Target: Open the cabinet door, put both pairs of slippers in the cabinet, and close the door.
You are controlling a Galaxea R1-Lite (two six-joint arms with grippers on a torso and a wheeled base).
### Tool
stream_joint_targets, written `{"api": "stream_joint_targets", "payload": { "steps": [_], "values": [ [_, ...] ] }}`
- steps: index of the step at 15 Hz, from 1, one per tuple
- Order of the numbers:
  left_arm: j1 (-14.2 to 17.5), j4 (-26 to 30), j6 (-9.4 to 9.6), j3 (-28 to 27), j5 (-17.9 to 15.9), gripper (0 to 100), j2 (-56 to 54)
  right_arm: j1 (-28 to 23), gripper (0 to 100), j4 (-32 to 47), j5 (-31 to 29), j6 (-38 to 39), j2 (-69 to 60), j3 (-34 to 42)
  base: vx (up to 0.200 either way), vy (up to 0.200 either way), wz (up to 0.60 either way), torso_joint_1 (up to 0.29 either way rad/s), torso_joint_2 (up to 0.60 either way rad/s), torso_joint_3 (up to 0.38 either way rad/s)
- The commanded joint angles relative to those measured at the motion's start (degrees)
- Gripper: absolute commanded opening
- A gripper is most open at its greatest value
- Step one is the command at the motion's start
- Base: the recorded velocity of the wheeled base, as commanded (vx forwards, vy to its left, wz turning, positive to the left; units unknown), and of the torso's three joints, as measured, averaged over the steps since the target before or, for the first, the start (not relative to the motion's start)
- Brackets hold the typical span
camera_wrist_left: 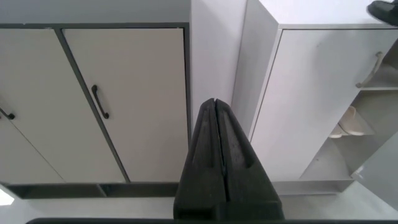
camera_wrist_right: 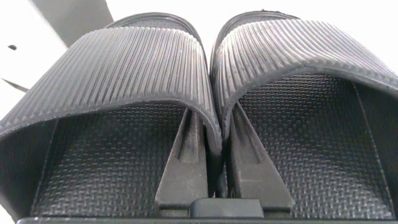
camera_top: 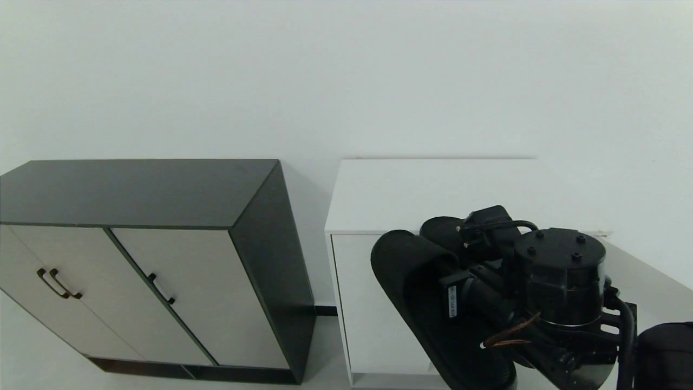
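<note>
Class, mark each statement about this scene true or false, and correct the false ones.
1. The right jaws grip a pair of black slippers. True.
2. The dark cabinet has both doors open. False: both doors are shut.
3. The left jaws are spread wide. False: they are shut together, holding nothing.
4. Pale slippers lie on a shelf inside the white cabinet. True.
</note>
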Motion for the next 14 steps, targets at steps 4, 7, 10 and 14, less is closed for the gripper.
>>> {"api": "stream_joint_targets", "payload": {
  "steps": [4,7,10,14],
  "values": [
    [0.0,0.0,-0.01,0.0,0.0,0,0.1,-0.3,0,0.0,0.1,-0.1,-1.1,0.8,0.000,0.000,0.00,0.000,0.00,0.000],
    [0.0,0.0,-0.01,0.0,0.0,0,0.1,-0.2,0,0.0,0.1,-0.7,-1.2,1.4,0.000,-0.133,0.00,0.002,0.00,0.002],
    [0.0,0.0,-0.01,0.0,0.0,0,0.1,0.0,0,-0.1,0.7,-1.2,-1.3,1.9,0.000,-0.200,0.00,0.003,0.00,-0.001],
    [0.0,0.0,-0.01,0.0,0.0,0,0.1,1.0,0,-0.1,0.9,-1.2,-1.7,2.0,0.000,-0.200,0.00,0.004,0.00,0.001]
  ]
}}
